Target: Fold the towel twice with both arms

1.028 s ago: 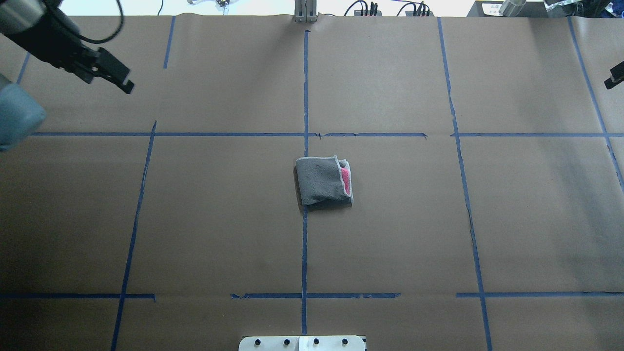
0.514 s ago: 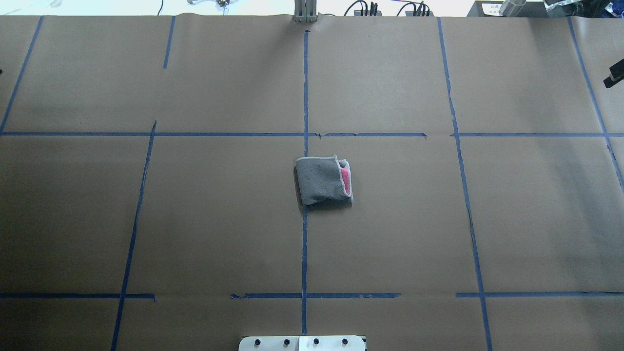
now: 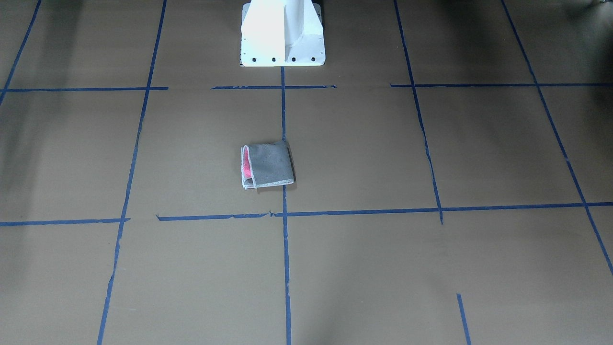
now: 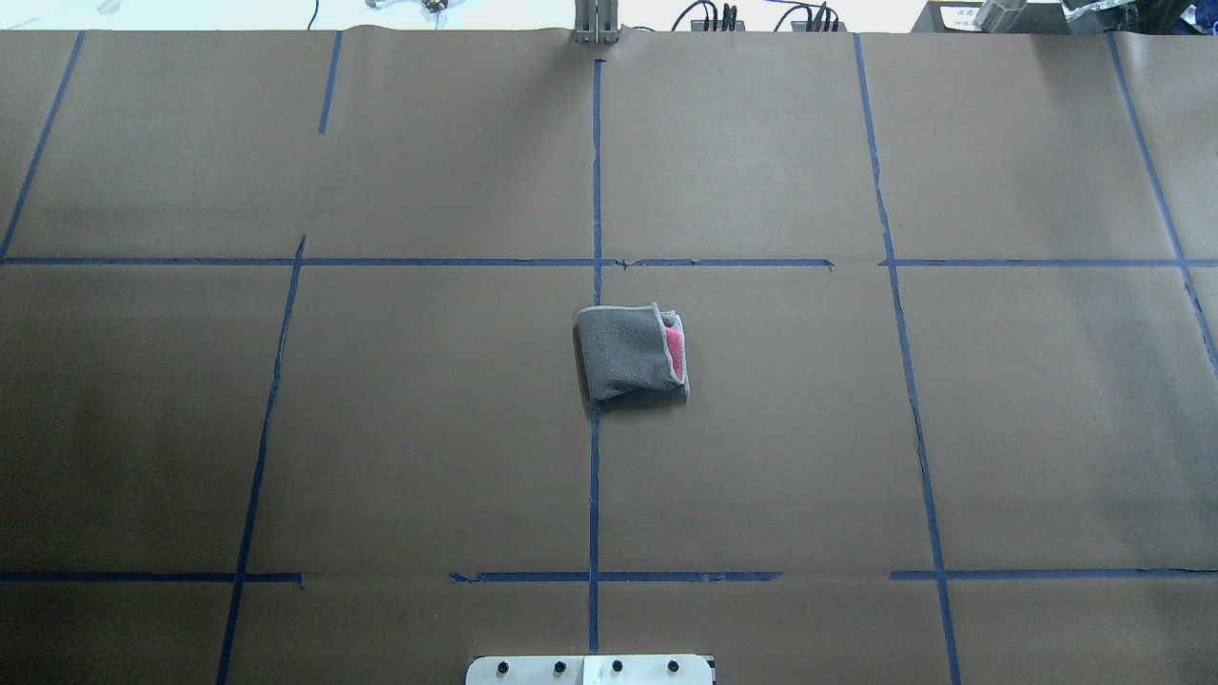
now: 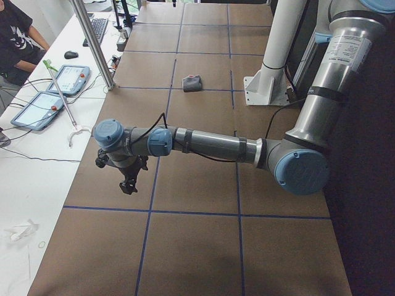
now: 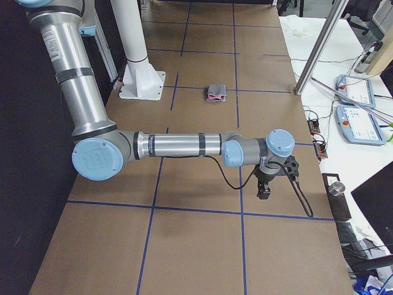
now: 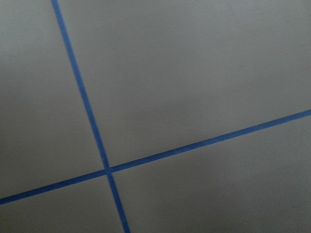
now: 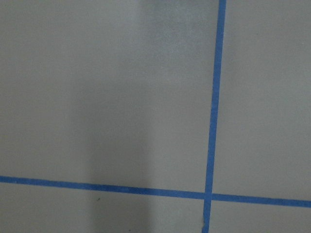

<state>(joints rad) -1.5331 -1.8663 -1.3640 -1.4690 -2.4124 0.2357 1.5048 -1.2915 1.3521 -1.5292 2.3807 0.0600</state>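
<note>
The towel [image 4: 628, 352] lies folded into a small square at the table's middle, grey face up, with a pink strip showing along one side. It also shows in the front view [image 3: 266, 165], the left side view [image 5: 192, 82] and the right side view [image 6: 216, 93]. My left gripper [image 5: 128, 185] hangs over the table's left end, far from the towel. My right gripper [image 6: 264, 192] hangs over the right end, equally far. Both show only in the side views, so I cannot tell whether they are open or shut. Both wrist views show only brown paper and blue tape.
The table is covered in brown paper with a blue tape grid [image 4: 596, 190]. The white pedestal [image 3: 282, 33] stands at the robot's edge. A metal post [image 5: 92, 43], tablets [image 5: 68, 79] and a seated person [image 5: 15, 37] are across the table from the robot.
My left arm has swung out of the overhead view to the left. The right gripper's tip has left that view's right edge. The towel has not moved.
</note>
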